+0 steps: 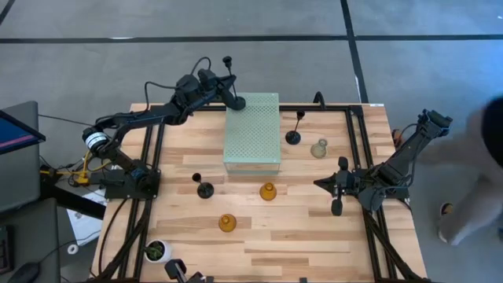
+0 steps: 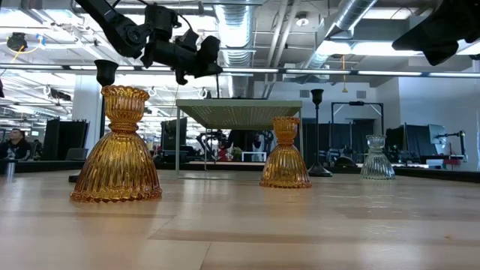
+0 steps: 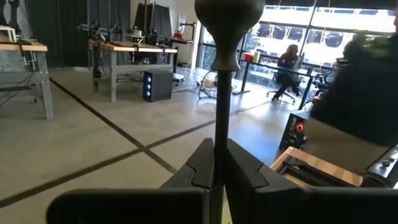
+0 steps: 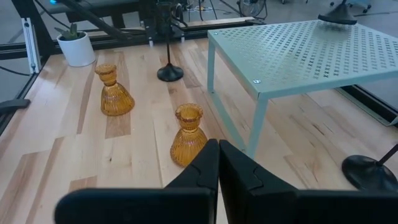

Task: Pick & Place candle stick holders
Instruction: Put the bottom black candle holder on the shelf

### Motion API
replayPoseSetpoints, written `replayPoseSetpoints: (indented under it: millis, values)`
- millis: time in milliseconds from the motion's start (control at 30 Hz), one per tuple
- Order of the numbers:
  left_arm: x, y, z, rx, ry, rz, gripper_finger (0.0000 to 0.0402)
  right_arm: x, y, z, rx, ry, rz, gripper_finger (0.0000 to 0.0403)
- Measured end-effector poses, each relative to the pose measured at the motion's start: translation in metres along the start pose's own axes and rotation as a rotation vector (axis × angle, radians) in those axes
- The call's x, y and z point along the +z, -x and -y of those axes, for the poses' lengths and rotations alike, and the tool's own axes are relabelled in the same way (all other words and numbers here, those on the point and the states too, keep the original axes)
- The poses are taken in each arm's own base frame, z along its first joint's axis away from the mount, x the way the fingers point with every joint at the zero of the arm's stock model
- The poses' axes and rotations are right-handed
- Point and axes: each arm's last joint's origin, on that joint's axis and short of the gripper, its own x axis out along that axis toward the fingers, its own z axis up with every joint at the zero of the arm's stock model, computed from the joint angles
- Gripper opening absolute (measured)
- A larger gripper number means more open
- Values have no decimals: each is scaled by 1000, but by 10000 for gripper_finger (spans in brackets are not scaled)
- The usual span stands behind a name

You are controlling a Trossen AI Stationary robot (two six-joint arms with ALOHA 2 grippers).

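Note:
My left gripper (image 1: 233,97) is shut on a black candle stick holder (image 1: 228,71) over the far left corner of the pale green perforated block (image 1: 252,132). My right gripper (image 1: 337,193) is shut and empty, high over the table's right side. Standing on their bases on the table are a second black holder (image 1: 204,189), a third black holder (image 1: 293,135), two amber holders (image 1: 268,191) (image 1: 227,222) and a pale grey-green holder (image 1: 318,148). My left gripper pinches the black holder's thin stem (image 3: 221,118) between its two fingers, below the cup (image 3: 227,12). The fingers come level and lie across the stem. The holder stands upright; its round base (image 4: 339,15) is at the block's top, touching or not I cannot tell.
A white pot with a green plant (image 1: 157,250) stands at the near left corner. Black frame rails (image 1: 357,149) run along the table's sides. A person (image 1: 487,173) stands beyond the right edge. Bare wood lies between the amber holders and the near edge.

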Motion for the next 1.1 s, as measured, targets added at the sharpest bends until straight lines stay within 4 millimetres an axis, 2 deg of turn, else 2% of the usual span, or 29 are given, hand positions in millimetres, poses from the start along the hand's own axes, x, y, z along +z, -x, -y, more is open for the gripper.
replayPoseSetpoints:
  millis: [167,467,600,700,800,1100]
  values:
    - [-2,-2,0,-1,-25,-1,13,0,0,0,0,0,0,0]
    - [-18,-13,-1,-3,-22,-18,14,0,0,0,0,0,0,0]
    - [-20,-13,-1,-2,-14,-25,38,0,0,0,0,2,-1,0]
    - [-30,-13,-2,3,-11,-79,61,0,0,0,-1,3,-2,0]
    - [-19,-12,-1,-3,-3,-17,73,0,0,0,-1,3,-2,0]
    - [-23,-12,1,-8,19,-37,81,0,0,0,0,3,-3,0]
